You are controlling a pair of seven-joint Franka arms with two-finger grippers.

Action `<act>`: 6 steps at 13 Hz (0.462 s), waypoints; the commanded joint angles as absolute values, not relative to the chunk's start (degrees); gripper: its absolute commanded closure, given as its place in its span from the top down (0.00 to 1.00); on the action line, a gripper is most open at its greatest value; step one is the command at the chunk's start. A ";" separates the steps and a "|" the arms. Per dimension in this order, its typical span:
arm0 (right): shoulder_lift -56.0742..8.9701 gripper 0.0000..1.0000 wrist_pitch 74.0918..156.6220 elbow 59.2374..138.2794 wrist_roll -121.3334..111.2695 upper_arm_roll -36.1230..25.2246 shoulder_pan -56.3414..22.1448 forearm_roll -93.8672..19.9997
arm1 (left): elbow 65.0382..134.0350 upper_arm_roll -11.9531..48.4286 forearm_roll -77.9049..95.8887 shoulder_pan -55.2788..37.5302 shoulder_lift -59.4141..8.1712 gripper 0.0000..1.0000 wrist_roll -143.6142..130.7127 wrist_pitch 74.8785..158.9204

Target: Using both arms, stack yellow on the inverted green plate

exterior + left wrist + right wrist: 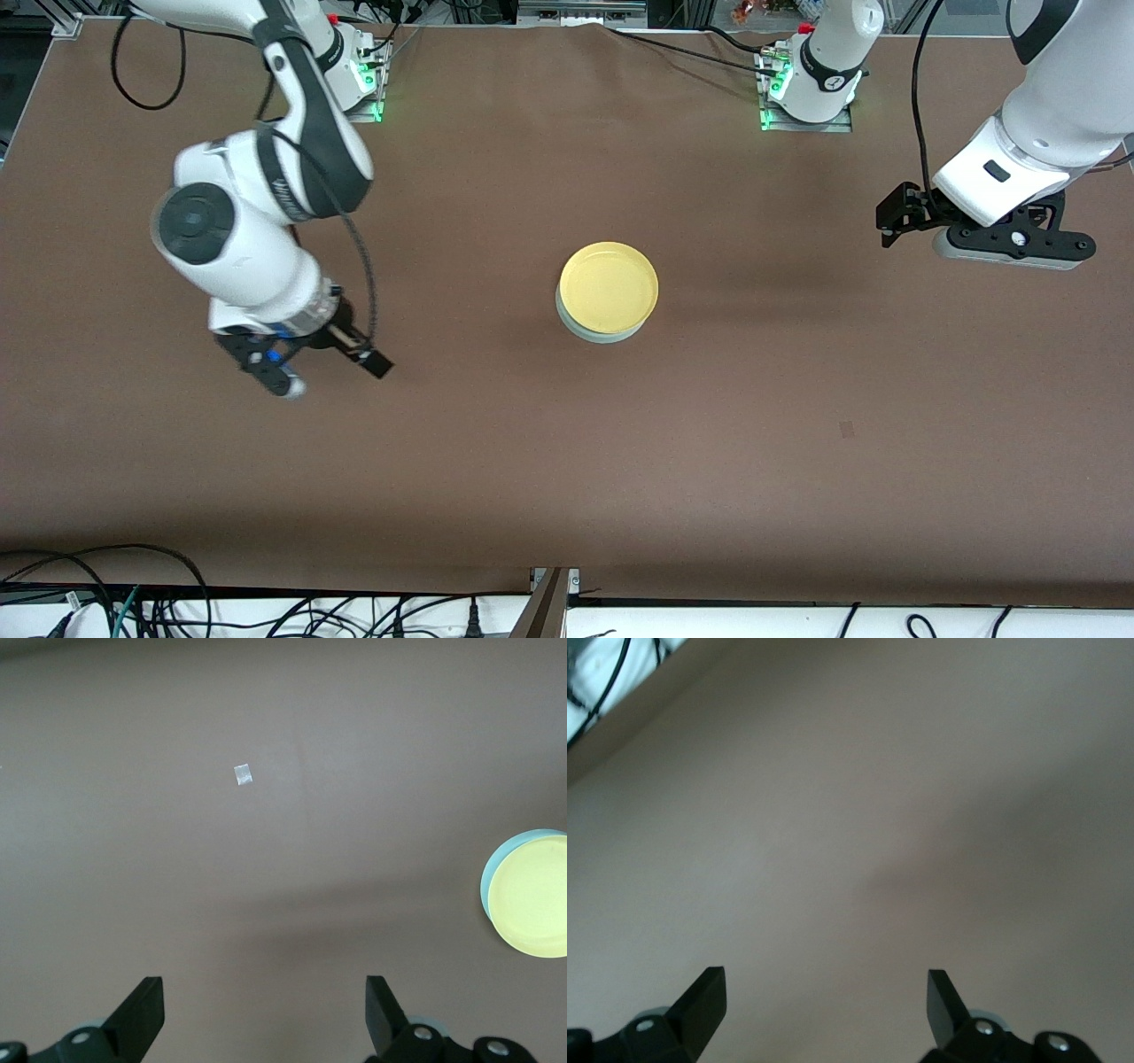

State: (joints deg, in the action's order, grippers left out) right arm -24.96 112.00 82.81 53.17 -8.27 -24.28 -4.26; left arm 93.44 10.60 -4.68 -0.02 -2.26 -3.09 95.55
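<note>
The yellow plate (609,286) sits rim-up on the pale green plate (602,337) at the middle of the table; only the green plate's edge shows under it. In the left wrist view the yellow plate (536,904) covers the green plate (486,890) except for a thin crescent. My left gripper (890,217) (264,1001) is open and empty over bare table toward the left arm's end. My right gripper (332,374) (826,992) is open and empty over bare table toward the right arm's end. Both are well apart from the stack.
A small pale tape patch (847,430) (243,775) lies on the brown table cover, nearer the front camera than the left gripper. Cables (133,594) run along the table's front edge. The right wrist view shows the table edge (629,731).
</note>
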 commanded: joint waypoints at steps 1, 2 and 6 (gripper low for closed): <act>-22.42 1.00 107.68 83.32 48.45 -11.77 -24.79 -4.40 | 93.52 11.16 -6.42 0.79 -2.98 1.00 -2.81 96.50; -20.93 1.00 106.36 83.67 46.08 -12.13 -24.35 -4.13 | 93.52 11.16 -6.42 0.88 -3.16 1.00 -2.81 96.50; -10.75 1.00 99.95 91.12 30.97 -9.42 -16.37 -4.13 | 93.60 11.25 -6.42 0.53 -2.73 1.00 -2.29 95.72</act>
State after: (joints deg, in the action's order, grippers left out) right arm -18.29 102.63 84.53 36.72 -12.08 -20.25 -4.20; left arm 93.44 10.64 -4.80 0.22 -3.20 -3.05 95.81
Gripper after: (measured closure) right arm 0.000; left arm 0.000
